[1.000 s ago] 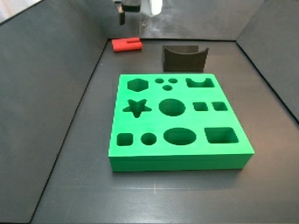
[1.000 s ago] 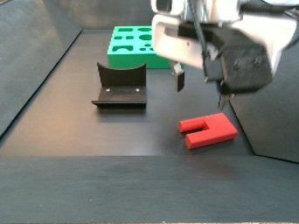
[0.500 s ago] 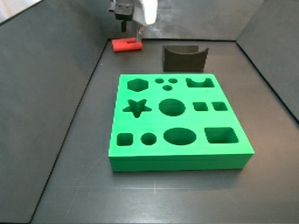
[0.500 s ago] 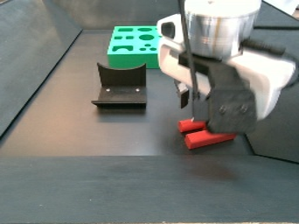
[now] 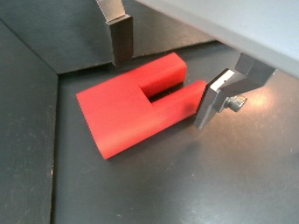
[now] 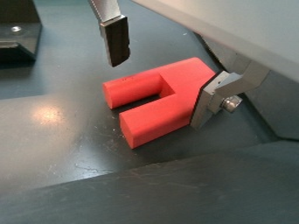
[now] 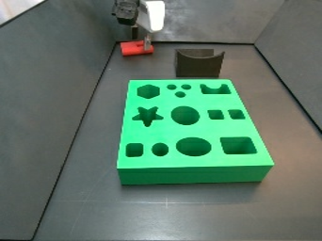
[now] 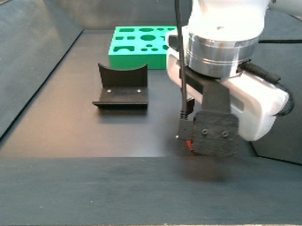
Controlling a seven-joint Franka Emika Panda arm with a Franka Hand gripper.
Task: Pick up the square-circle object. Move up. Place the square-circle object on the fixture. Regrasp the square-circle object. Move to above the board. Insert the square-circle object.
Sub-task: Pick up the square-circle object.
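Still at step one — our gripper (image 6: 163, 74) is spread open astride the peg (image 6: 158, 99) lying on the floor, nothing grasped — fixture (image 7: 198, 62), regrasp, board (image 7: 189, 130) insertion all remain.

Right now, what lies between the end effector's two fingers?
The square-circle object lies between the open end effector's fingers, on the dark floor, in both wrist views. Neither pad visibly presses it.

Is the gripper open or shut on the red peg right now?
Open. In both wrist views the gripper straddles the square-circle object lying on the floor, with one finger clearly off it.
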